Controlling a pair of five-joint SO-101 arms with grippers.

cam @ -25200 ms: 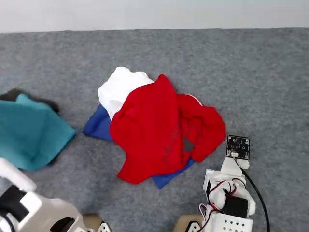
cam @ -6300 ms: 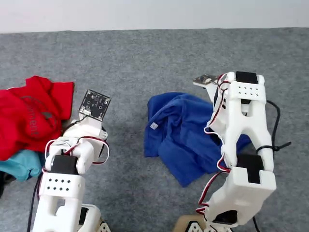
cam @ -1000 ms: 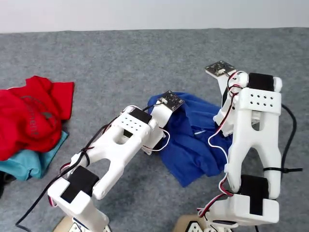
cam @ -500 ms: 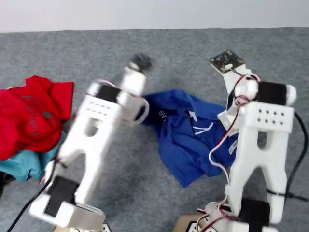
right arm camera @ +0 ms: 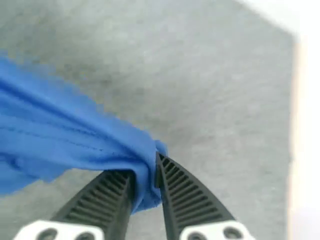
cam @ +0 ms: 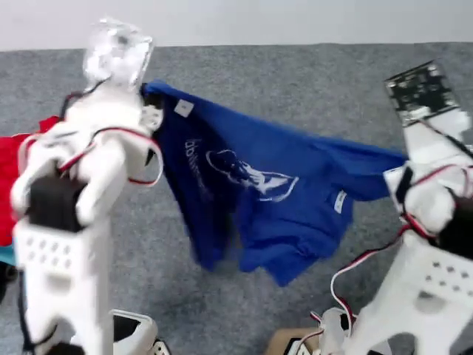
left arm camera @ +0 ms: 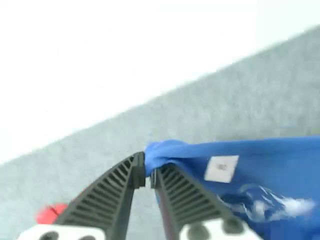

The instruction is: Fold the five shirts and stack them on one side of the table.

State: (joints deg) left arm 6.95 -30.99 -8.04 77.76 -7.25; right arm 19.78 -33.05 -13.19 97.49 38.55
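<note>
- Jaws, left gripper point(left arm camera: 147, 172): pressed nearly together, with only a thin slot between the ribbed black fingers point(left arm camera: 112, 192). They pinch a bunched edge of the blue shirt point(left arm camera: 270, 195).
- Jaws, right gripper point(right arm camera: 146, 169): also nearly closed, clamped on a gathered fold of the blue shirt point(right arm camera: 60, 132). The cloth wraps over the tip of one finger.
- Blue shirt point(cam: 273, 200), high view: stretched between the two grippers across the middle of the frame. One held end is at upper left by the left arm point(cam: 74, 177), the other at right by the right arm point(cam: 432, 214).
- The upper edge runs taut on a slant from upper left down to the right. The rest hangs in loose folds toward lower centre; I cannot tell whether the lowest fold touches the table point(cam: 295, 81).
- Appearance: a white printed graphic on the spread face, a small white label near the left-held end, and a second small white tag toward the lower right.
- Red shirt point(cam: 10, 185) lies at the left edge of the frame, partly hidden behind the left arm and well apart from the blue one.
</note>
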